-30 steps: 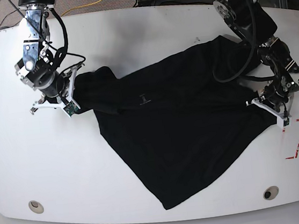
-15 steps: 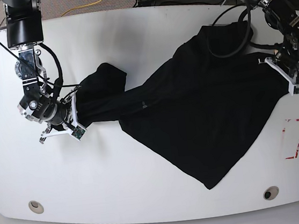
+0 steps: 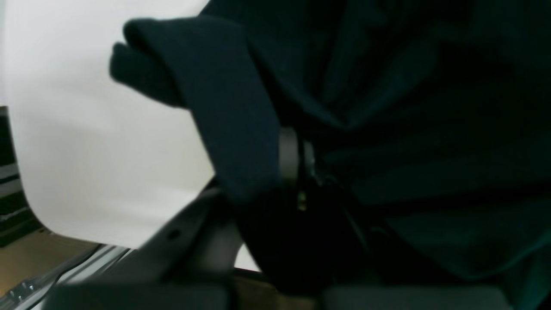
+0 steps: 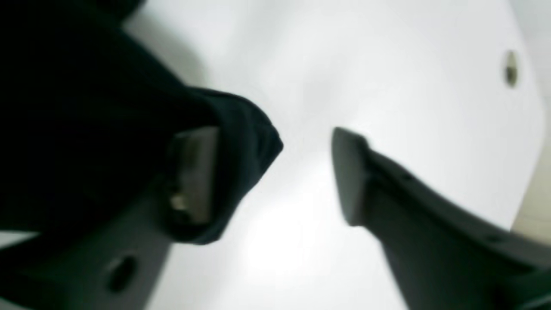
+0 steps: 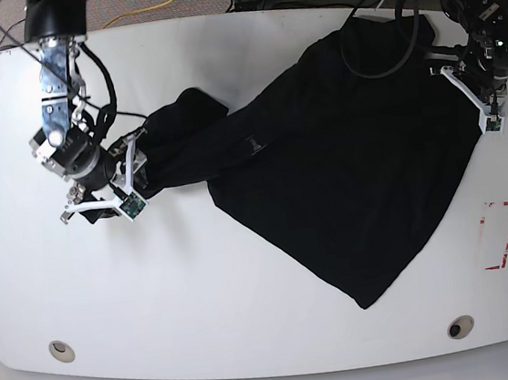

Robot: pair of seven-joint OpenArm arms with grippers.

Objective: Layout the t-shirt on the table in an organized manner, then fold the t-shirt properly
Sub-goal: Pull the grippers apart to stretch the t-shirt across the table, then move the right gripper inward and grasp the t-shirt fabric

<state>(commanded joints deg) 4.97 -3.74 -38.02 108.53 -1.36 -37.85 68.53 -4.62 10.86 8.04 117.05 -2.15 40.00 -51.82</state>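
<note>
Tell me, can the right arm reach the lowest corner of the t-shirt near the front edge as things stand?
Probably not at once. The right claw is open at the far left, with one finger still in t-shirt cloth, and the corner lies across the bare table.

Bare table (image 5: 201, 288) lies open beside the spread t-shirt (image 5: 344, 171).
</note>
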